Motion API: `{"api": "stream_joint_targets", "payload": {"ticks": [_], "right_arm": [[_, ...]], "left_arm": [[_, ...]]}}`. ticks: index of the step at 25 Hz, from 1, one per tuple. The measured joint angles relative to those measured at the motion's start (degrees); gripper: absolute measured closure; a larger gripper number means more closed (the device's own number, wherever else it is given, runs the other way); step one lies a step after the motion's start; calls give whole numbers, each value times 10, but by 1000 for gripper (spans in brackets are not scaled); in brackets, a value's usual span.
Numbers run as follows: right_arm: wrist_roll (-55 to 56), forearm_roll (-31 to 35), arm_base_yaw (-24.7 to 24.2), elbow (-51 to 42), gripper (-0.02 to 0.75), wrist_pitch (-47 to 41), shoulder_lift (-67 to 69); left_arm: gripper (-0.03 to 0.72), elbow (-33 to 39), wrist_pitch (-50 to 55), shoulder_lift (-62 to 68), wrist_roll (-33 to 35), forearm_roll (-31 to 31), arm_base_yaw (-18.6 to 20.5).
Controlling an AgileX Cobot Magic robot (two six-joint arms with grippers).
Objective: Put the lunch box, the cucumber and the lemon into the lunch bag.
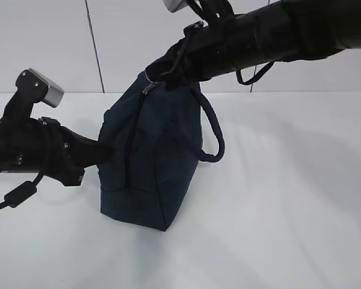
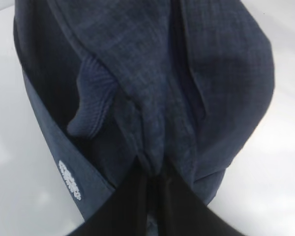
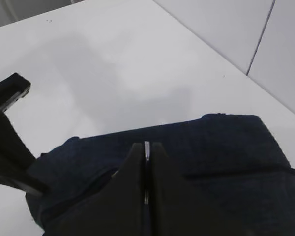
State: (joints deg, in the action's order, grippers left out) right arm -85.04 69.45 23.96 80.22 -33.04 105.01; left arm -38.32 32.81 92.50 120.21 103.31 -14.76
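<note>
The dark navy lunch bag (image 1: 147,162) stands on the white table, its looped handle (image 1: 213,129) hanging on the right side. My left gripper (image 1: 105,152) is shut on a fold of the bag's fabric (image 2: 155,147) at its left side. My right gripper (image 1: 153,75) is at the bag's top end and is shut on the silver ring zipper pull (image 3: 147,150), which shows as a thin metal strip between the jaws. The lunch box, the cucumber and the lemon are out of view.
The white table (image 1: 289,198) spreads around the bag. A white panelled wall (image 1: 60,42) stands behind. The left arm's black body (image 3: 7,142) shows at the left of the right wrist view.
</note>
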Motion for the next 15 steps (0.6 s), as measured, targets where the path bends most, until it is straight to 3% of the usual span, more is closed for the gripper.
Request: {"api": "stream_joint_targets", "payload": {"ticks": [8,15], "right_arm": [[26,-44,-1,1,730,-38,0],[-33,-1,-1,2,730,-11,13]], "left_arm": [[693,1,2,0,3,3,0],[693,1,4,0,4,3,0]]}}
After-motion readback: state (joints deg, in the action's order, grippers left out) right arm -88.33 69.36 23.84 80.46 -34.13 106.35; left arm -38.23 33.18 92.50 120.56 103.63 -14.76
